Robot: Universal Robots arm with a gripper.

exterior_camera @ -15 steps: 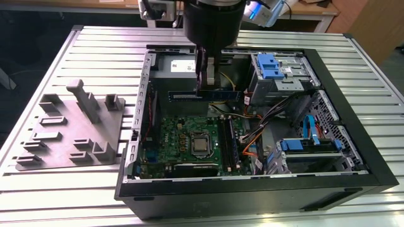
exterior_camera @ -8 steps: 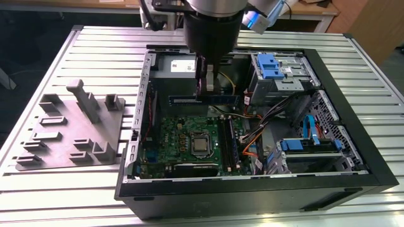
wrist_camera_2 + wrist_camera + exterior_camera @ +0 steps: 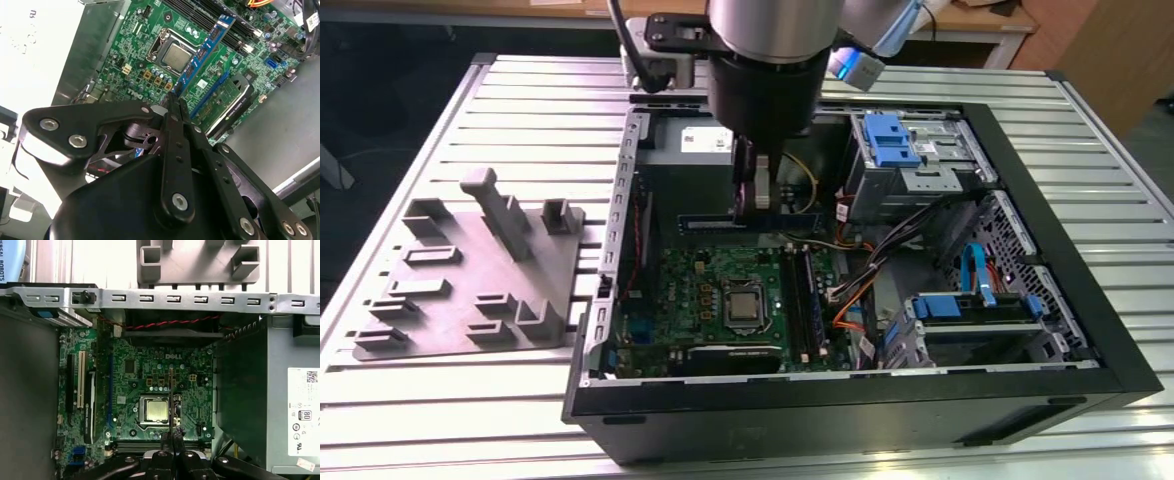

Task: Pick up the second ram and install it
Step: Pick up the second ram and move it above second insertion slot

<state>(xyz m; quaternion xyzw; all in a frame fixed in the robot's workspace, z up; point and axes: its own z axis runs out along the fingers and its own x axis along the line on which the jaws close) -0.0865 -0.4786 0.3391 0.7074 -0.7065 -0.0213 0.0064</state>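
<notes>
While the gripper [image 3: 176, 106] is clamped shut on the second ram [image 3: 207, 47], that stick hangs above the motherboard [image 3: 145, 55] inside the open case [image 3: 854, 410], so the pick-up looks done but it is not yet seated in a slot.

both wrist views close over motherboard [image 3: 197, 365]

Arm [image 3: 771, 50] hangs vertical from above, wrist straight, tool [image 3: 754, 200] pointing straight down. In the second wrist view the two fingers [image 3: 176, 130] sit close together, pinching the thin second ram [image 3: 205, 50] between their tips. No tilt noted.
</notes>
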